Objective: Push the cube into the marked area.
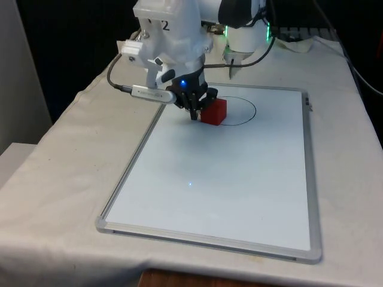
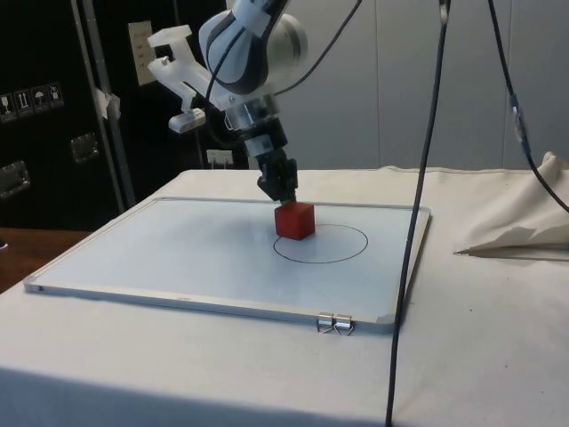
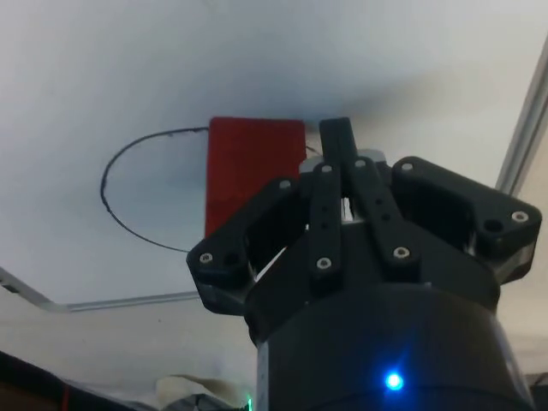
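Note:
A red cube stands on the whiteboard, at the rim of the black drawn circle and across its line. My gripper is shut with nothing held. Its tip is low over the board and rests against the cube's side that faces away from the circle's middle. In the front view the gripper is on the cube's left and the circle opens to the right.
The whiteboard has a metal frame with binder clips on one edge. Black cables hang in front in the side view. Folded white cloth lies beyond the board. White tablecloth surrounds the board.

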Robot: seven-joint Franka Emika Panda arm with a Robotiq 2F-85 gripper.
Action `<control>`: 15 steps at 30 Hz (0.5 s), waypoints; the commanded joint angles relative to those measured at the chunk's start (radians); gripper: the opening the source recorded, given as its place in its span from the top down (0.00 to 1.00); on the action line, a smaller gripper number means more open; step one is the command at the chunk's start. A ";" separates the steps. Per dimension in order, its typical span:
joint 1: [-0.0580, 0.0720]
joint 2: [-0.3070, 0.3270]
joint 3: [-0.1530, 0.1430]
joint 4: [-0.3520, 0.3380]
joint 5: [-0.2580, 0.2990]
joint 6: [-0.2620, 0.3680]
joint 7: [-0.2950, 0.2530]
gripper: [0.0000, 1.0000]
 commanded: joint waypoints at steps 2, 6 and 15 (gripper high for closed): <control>0.001 -0.025 -0.005 -0.030 -0.001 0.002 -0.004 1.00; 0.002 -0.047 -0.008 -0.056 -0.001 -0.001 -0.006 1.00; -0.001 -0.131 -0.012 -0.149 0.003 -0.020 -0.023 1.00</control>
